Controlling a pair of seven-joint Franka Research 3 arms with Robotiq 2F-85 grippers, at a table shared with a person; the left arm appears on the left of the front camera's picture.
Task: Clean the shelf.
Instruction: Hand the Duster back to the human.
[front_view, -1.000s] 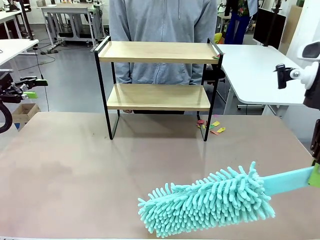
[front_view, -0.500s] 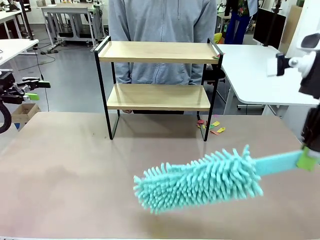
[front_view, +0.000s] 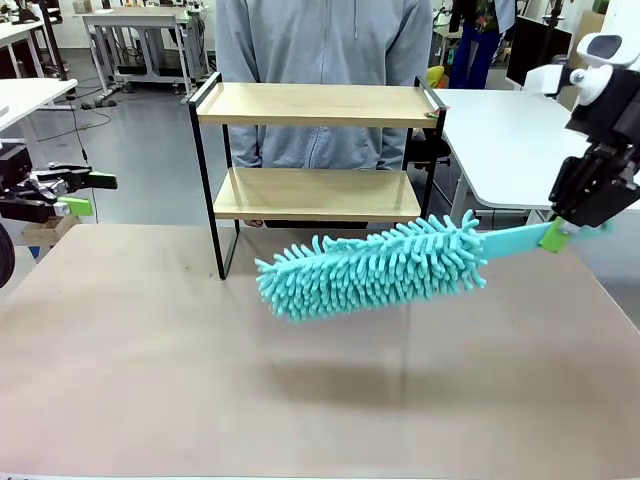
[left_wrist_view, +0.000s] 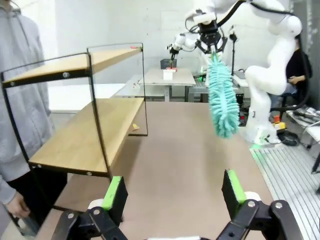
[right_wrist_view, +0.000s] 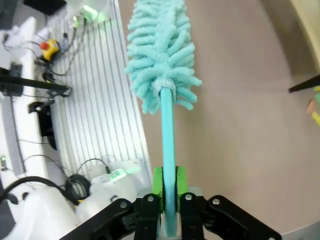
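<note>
Shelf (front_view: 315, 150) first: sits at the far side of the table (front_view: 150, 380), well beyond the right jaws and off to their side, with a person (front_view: 325, 60) right behind it. 2 wooden boards in a black frame, the lower bare as far as can be told, the top with a small reddish scrap at its right end. Some small coloured scraps (front_view: 425, 255) down past its right leg, too small to identify.

Right gripper (front_view: 560, 235) clamped tight on the flat handle of the teal duster (front_view: 370, 270), green pads pinching it from both sides, clear as day in the right wrist view (right_wrist_view: 169, 192). Fluffy head sticks straight out ahead of the jaws, hanging in the air above the table, roughly level with the lower board but in front of the frame, not yet touching anything.

Left gripper (front_view: 75, 190) moving, wide open, nothing between the jaws, well off to the shelf's left. Same in its own wrist view (left_wrist_view: 172, 192), shelf ahead and to one side.

Tips for doing the step well, just a guess from here:
- Pick 1 board and commit. Top one looks easier, nothing overhead.
- Keep the head flat and lay the soft fronds along the board, not the handle edge.
- Watch the thin frame posts and the raised end rails; light rack like that probably slides or tips if bumped.
- Sweep along the length, gentle pressure only.
- For the lower board, slip in between the 2 tiers from the front without lifting into the top one.
- Mind the person standing close behind.
</note>
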